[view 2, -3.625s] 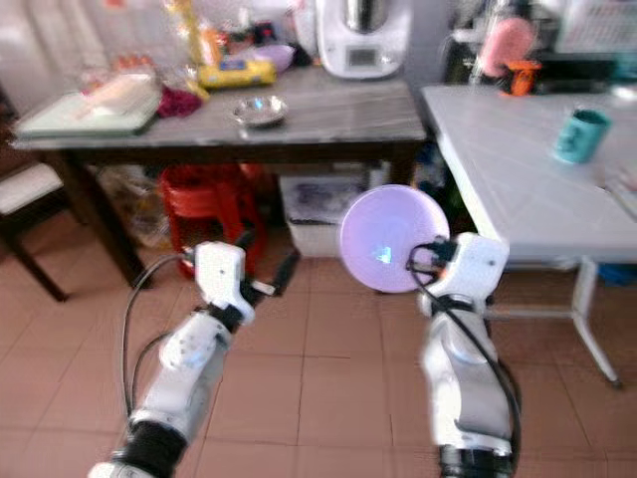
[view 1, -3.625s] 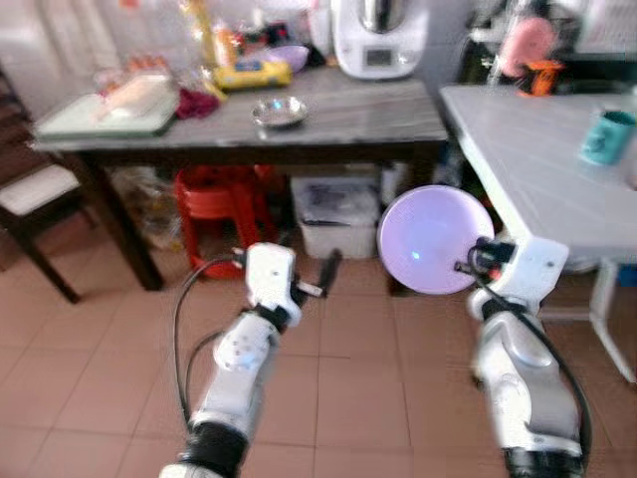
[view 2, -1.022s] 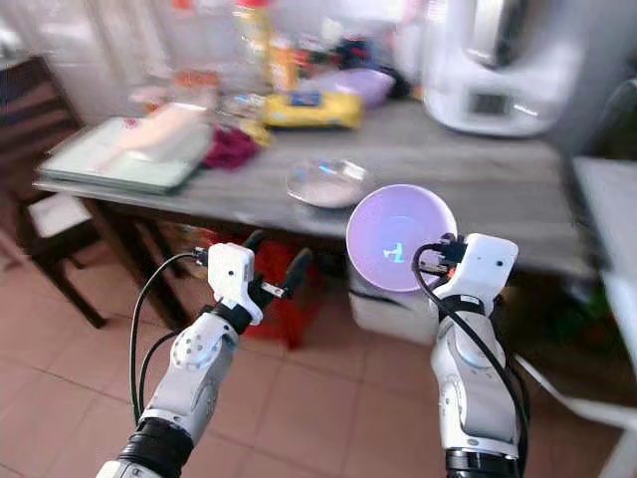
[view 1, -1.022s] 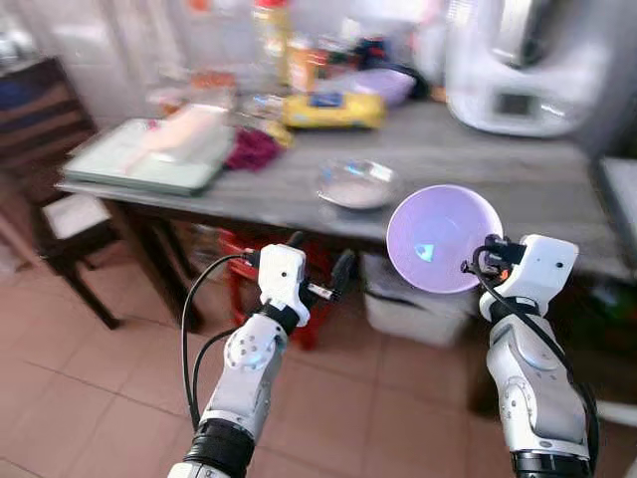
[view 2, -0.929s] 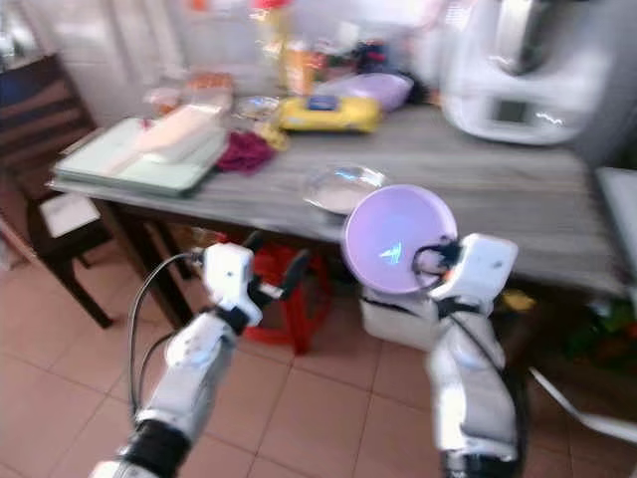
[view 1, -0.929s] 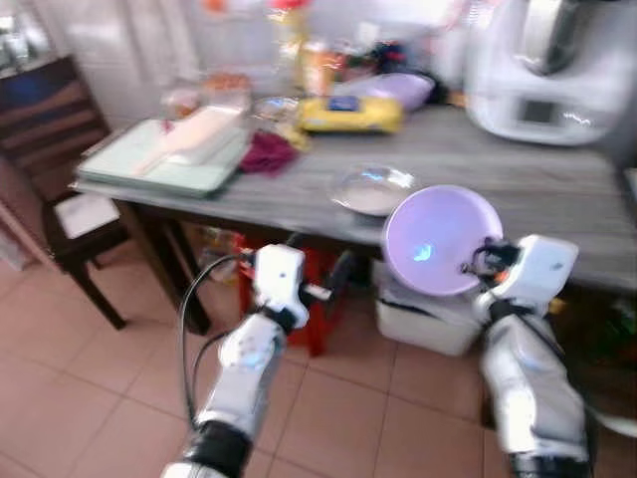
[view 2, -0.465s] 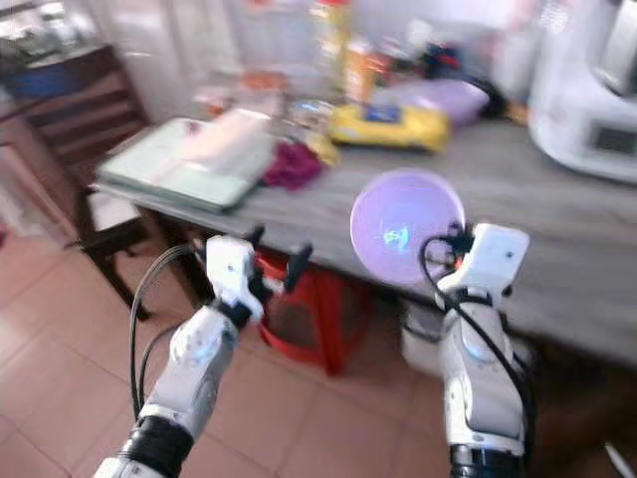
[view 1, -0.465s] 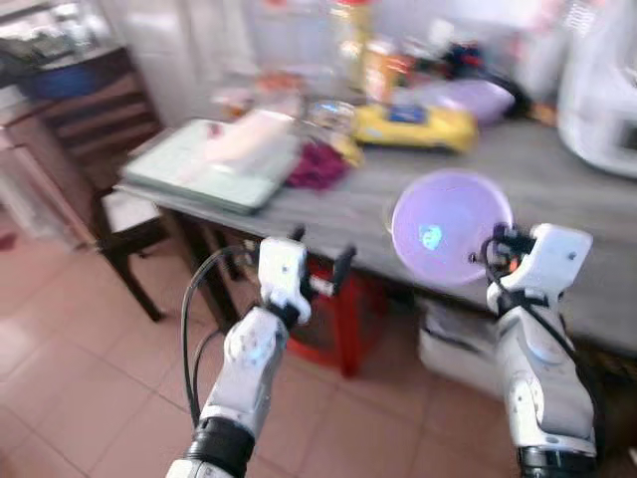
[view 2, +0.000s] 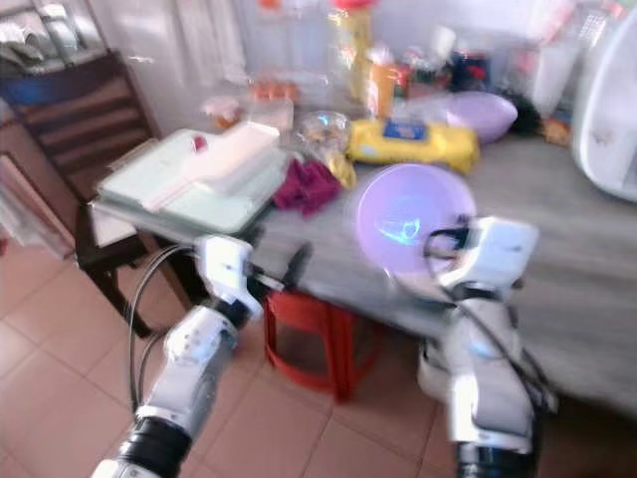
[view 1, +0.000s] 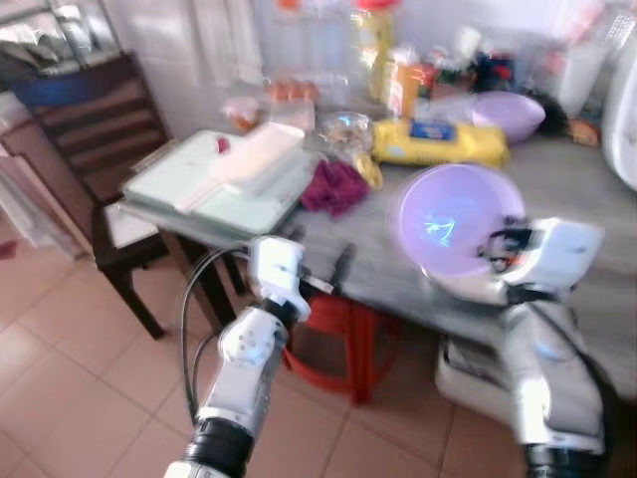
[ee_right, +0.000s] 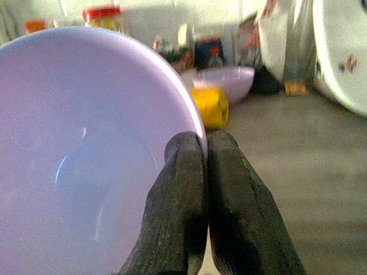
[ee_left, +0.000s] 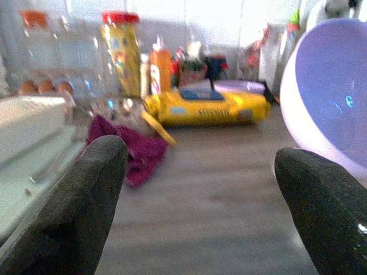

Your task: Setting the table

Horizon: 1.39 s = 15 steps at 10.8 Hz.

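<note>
Bowl [view 1: 460, 229] now higher in right gripper [ee_right: 198, 150].

The table [view 1: 398, 269] is grey wood grain and honestly pretty cluttered. Near its left end there's a pale green tray [view 1: 214, 184] with a long white thing [view 1: 249, 157] lying across it, too blurry to say what. Just beside the tray sits a crumpled magenta cloth [view 1: 335, 186], and past that a yellow packet [view 1: 439, 142] with a blue label. Behind those, a tall yellow jar with a red lid [ee_left: 121, 48], an orange bottle [ee_left: 160, 63], and what looks like eggs in a clear box [view 1: 291, 92]. A dark wooden chair [view 1: 95, 189] stands left of the table, and a red stool [view 1: 353, 334] is tucked underneath on the terracotta tile floor [view 1: 70, 388].
</note>
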Available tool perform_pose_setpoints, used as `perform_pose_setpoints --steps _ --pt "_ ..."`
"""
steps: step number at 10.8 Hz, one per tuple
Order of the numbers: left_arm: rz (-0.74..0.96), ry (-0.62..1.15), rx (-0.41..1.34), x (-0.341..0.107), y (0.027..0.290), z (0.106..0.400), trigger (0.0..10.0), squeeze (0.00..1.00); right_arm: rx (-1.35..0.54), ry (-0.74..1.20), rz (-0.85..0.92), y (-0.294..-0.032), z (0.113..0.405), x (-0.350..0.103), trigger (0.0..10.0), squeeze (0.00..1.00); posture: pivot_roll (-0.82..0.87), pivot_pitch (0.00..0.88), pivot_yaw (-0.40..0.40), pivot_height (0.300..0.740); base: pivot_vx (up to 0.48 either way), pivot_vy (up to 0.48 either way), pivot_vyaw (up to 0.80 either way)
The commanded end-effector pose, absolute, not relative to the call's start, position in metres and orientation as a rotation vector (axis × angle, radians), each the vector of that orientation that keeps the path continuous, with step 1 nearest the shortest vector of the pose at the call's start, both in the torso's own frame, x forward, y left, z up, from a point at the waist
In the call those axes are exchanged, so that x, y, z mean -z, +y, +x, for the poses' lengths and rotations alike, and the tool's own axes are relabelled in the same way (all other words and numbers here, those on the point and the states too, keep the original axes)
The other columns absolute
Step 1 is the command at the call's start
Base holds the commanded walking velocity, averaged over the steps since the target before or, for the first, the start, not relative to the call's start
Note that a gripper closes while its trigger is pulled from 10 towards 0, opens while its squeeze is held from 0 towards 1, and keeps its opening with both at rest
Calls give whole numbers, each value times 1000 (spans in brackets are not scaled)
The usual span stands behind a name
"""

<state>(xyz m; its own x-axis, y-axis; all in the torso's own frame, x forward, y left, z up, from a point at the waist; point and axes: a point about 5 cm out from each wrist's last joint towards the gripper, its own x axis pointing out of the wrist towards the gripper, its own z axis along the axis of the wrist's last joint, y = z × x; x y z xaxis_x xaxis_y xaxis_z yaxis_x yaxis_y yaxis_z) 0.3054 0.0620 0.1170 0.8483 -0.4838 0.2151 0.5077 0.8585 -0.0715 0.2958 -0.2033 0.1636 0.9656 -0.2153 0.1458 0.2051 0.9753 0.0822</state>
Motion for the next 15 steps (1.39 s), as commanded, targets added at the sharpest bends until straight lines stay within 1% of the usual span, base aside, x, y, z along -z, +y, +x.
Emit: perform_pose_setpoints --steps 1,5,6,9,12,13,15 --pt "-122 -187 520 -116 74 303 10000 0 195 -172 85 -196 297 -170 10000 0 -189 31 56 740 0 0 0" --pt "-92 -140 556 -107 82 296 10000 0 219 -167 78 -203 300 -172 10000 0 -188 36 53 740 0 0 0" --pt "-82 -129 611 -106 79 291 10000 0 231 -153 72 -206 304 -174 10000 0 -186 41 53 740 0 0 0" --pt "-51 -125 779 -107 74 276 10000 0 249 -46 112 -220 329 -174 10000 0 -179 56 59 740 0 0 0" --pt "-44 -130 827 -109 71 272 10000 0 264 39 198 -219 352 -180 10000 0 -173 59 59 740 0 0 0" --pt "-34 -135 845 -111 70 272 10000 0 278 104 222 -217 357 -178 10000 0 -172 59 58 740 0 0 0" --pt "-32 -133 851 -110 67 270 10000 0 285 166 264 -215 361 -171 10000 0 -172 58 57 740 0 0 0"
